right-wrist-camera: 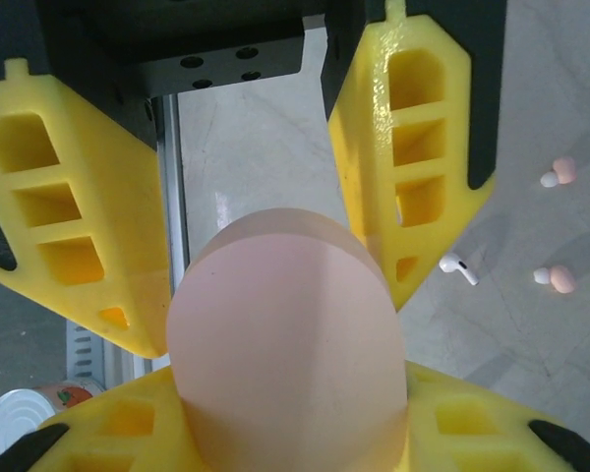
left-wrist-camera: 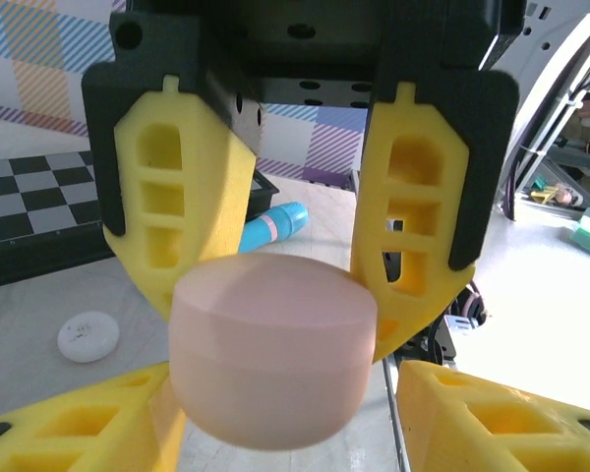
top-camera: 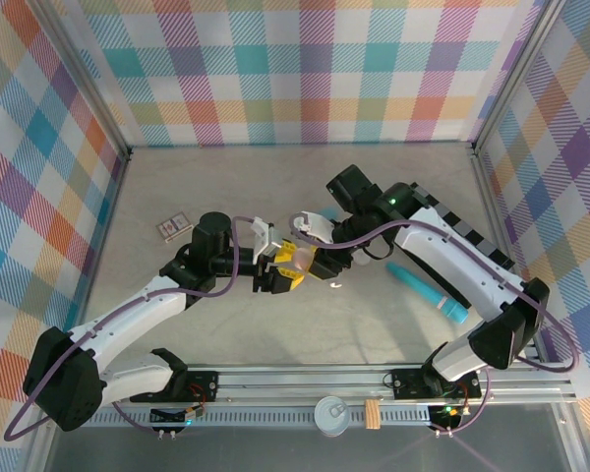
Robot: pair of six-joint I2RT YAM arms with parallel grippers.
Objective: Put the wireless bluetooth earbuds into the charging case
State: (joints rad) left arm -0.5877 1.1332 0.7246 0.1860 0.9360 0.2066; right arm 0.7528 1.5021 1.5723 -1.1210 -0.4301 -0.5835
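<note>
A pink, rounded charging case (top-camera: 299,260) hangs above the middle of the table between both grippers. My left gripper (top-camera: 283,267) comes at it from the left and my right gripper (top-camera: 317,261) from the right. In the left wrist view the case (left-wrist-camera: 273,349) sits between my left gripper's (left-wrist-camera: 275,324) yellow fingers as they close on it. In the right wrist view my right gripper (right-wrist-camera: 275,320) is shut on the case (right-wrist-camera: 285,334). A white earbud (right-wrist-camera: 458,267) and two pink earbuds (right-wrist-camera: 559,172) (right-wrist-camera: 555,278) lie on the table beyond it. The white earbud (top-camera: 334,285) lies just below the grippers.
A long teal tube (top-camera: 428,293) lies to the right of the grippers. A small checkered box (top-camera: 172,227) sits at the left, and a white round case (left-wrist-camera: 88,335) lies on the table. A can (top-camera: 332,413) stands at the front rail. Plaid walls close three sides.
</note>
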